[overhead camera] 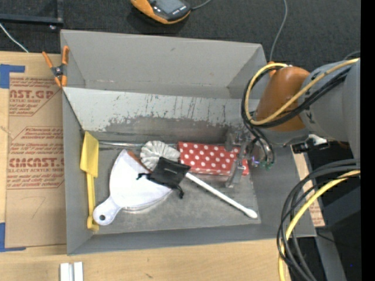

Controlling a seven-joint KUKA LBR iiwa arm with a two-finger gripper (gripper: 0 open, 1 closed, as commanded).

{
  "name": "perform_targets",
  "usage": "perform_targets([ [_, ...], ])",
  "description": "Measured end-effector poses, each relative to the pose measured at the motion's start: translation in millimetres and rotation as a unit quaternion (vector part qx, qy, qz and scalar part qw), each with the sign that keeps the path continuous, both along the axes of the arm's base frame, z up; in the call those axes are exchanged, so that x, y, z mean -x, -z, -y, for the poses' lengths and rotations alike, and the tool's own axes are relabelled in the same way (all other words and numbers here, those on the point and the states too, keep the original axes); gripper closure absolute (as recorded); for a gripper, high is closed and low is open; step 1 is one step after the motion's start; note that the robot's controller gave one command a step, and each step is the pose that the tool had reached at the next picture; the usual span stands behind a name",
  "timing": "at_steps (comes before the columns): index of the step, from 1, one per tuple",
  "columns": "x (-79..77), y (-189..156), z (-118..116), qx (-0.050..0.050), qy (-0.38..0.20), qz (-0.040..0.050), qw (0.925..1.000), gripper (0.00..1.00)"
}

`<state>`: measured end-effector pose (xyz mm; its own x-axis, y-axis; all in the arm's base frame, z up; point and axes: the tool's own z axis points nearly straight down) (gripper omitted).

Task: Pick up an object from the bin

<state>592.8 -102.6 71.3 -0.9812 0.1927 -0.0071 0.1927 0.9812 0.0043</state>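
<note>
The red packet with white dots [206, 157] lay flat on the bin floor, right of centre and toward the far side. The gripper [241, 165] sat low at the packet's right end, at or just over its edge. I could not tell whether the claw was open or closed, nor whether it had any hold on the packet. I judged this to be the reaching step, with nothing lifted. The next move called for confirming a grip on that right end, then a straight lift clear of the white brush [202, 184], whose handle ran just near of the packet. I counted 5 things: 1 red packet, 1 white brush, 1 black clip-like piece [170, 173] lying over the brush, 1 white scoop [130, 191] left of it, and 1 yellow spatula [89, 160] along the left wall of the grey bin [158, 57].
</note>
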Motion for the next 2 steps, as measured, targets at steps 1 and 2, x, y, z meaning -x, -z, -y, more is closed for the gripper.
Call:
perform_targets([
  [1,-4.4,-1.7,-2.5,0.005,-0.126,0.0038,0.9920,0.00],
  [2,6.6,-0.6,-29.1,0.001,0.011,0.0015,0.9999,1.00],
])
